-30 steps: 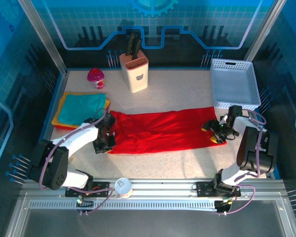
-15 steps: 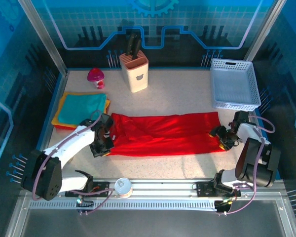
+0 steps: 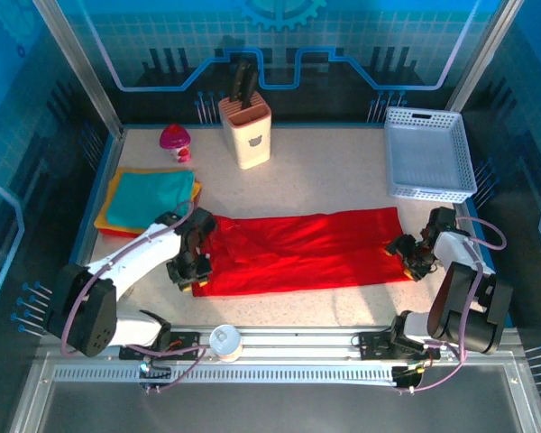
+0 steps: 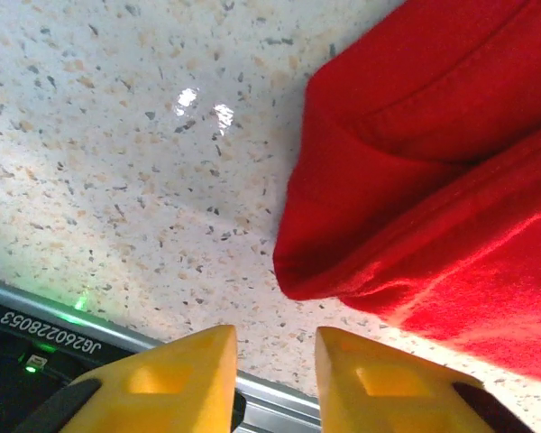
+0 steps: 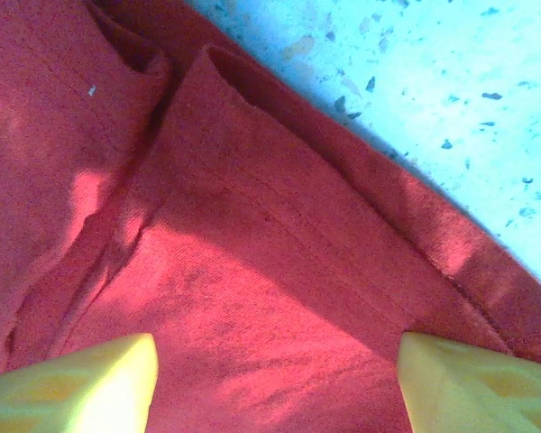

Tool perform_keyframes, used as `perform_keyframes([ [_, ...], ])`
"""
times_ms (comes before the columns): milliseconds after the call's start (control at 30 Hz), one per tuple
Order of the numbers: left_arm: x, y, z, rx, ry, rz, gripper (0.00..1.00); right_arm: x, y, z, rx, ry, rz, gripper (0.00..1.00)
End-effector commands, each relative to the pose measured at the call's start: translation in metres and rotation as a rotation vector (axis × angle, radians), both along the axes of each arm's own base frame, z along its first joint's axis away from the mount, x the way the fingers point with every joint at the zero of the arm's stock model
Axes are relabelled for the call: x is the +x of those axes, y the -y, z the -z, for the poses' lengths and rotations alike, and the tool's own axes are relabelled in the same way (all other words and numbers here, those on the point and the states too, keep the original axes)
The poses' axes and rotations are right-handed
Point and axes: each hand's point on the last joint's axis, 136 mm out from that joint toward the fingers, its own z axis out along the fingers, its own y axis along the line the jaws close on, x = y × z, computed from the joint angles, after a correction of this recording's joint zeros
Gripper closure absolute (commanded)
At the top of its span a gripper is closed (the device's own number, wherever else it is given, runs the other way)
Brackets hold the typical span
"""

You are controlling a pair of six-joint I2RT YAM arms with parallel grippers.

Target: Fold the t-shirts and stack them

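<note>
The bright red t-shirt [image 3: 302, 253] lies as a long flat band across the middle of the table. My left gripper [image 3: 194, 263] hovers at its left end. In the left wrist view this gripper [image 4: 275, 347] is open over bare tabletop, and a folded corner of the red shirt [image 4: 415, 180] lies just beyond the fingertips. My right gripper [image 3: 408, 253] sits at the shirt's right end. In the right wrist view it [image 5: 275, 361] is wide open, with the red cloth [image 5: 252, 271] spread under both fingers. A folded teal shirt [image 3: 151, 197] tops the stack at the left, with orange [image 3: 117, 183] and yellow edges under it.
A white perforated basket [image 3: 428, 162] stands at the back right. A knife block [image 3: 245, 133] and a small pink object [image 3: 174, 142] are along the back. A round white cup [image 3: 224, 341] sits on the front rail. The metal rail [image 4: 90, 311] runs close under the left fingers.
The red shirt is about as long as before and its near left edge has slid toward the front. Both grippers have shifted slightly nearer at its ends, the right one also outward.
</note>
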Motion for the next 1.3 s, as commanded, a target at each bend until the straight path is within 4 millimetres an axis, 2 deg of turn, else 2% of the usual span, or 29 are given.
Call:
perform_keyframes([
  [0, 0.044, 0.017, -0.022, -0.056, 0.123, 0.100, 0.70, -0.006, -0.004, -0.007, 0.013, 0.006, -0.022, 0.28],
  [67, 0.061, 0.027, -0.022, -0.083, 0.141, 0.149, 0.71, -0.004, -0.006, -0.014, -0.006, 0.022, -0.052, 0.26],
  [133, 0.069, 0.034, -0.013, -0.094, 0.120, 0.185, 0.73, -0.002, -0.009, -0.019, -0.016, 0.043, -0.077, 0.23],
  [267, 0.071, 0.042, 0.014, -0.121, 0.048, 0.223, 0.76, 0.007, -0.027, -0.025, 0.004, 0.089, -0.159, 0.20],
  [367, 0.069, 0.040, 0.026, -0.104, 0.025, 0.224, 0.75, 0.013, -0.039, -0.026, -0.007, 0.092, -0.234, 0.19],
  [533, 0.071, 0.036, 0.029, -0.088, 0.050, 0.212, 0.72, 0.018, -0.047, -0.016, -0.012, 0.063, -0.276, 0.19],
  [733, 0.068, 0.032, 0.032, -0.074, 0.040, 0.211, 0.73, 0.015, -0.046, 0.004, 0.000, -0.002, -0.269, 0.20],
  [1000, 0.064, 0.019, 0.030, -0.086, 0.044, 0.149, 0.68, 0.013, -0.045, 0.013, 0.001, -0.034, -0.272, 0.21],
  [1267, 0.064, 0.027, 0.039, -0.141, 0.027, 0.158, 0.72, 0.011, -0.044, 0.020, 0.007, -0.062, -0.264, 0.22],
])
